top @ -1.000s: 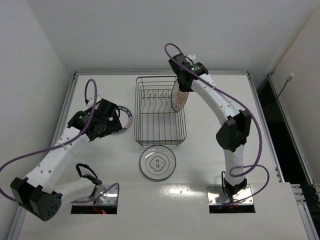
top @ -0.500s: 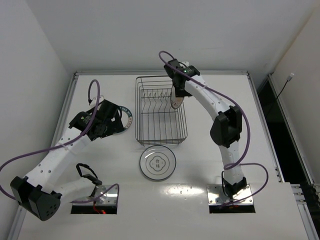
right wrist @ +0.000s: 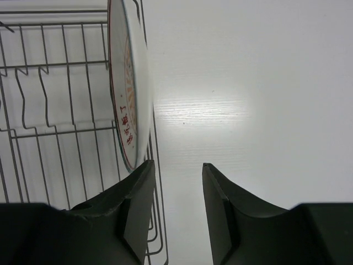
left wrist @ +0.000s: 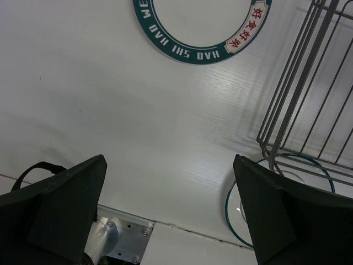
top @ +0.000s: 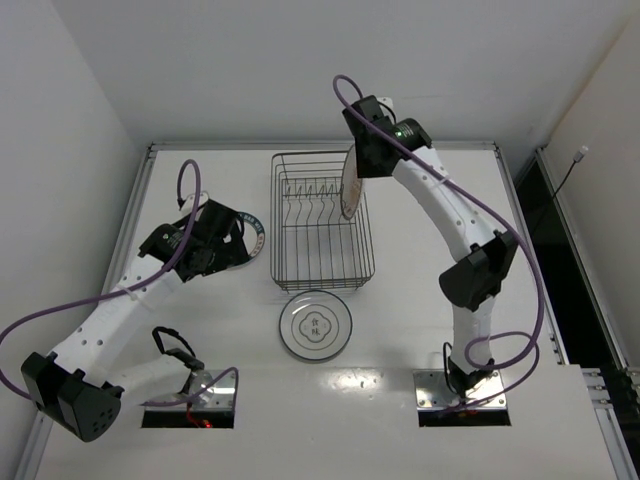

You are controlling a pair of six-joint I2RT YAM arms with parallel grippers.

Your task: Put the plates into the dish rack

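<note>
The dish rack [top: 320, 225] stands at the table's middle back. The reddish-brown plate [top: 349, 185] stands on edge inside it, against its right wall; it also shows in the right wrist view [right wrist: 128, 83]. My right gripper [top: 358, 168] is open just above the plate's far end, with bare table between its jaws [right wrist: 176, 187]; its left finger [right wrist: 132, 210] lies next to the plate's rim. The teal-rimmed plate [top: 254, 235] lies flat left of the rack, partly under my open, empty left gripper [top: 222, 245], and its rim shows in the left wrist view [left wrist: 204, 52]. The dark-ringed plate [top: 315, 325] lies in front of the rack.
The rack's wire corner [left wrist: 298, 105] is at the right of the left wrist view, with the dark-ringed plate's edge [left wrist: 230, 207] below it. The table's raised edges run along the left and back. Two cut-outs with the arm bases [top: 190, 410] sit at the near edge.
My right arm swung left over the rack with the reddish-brown plate, then drew back right. The plate went from tilted to upright against the rack's right wall. The left arm barely moved.
</note>
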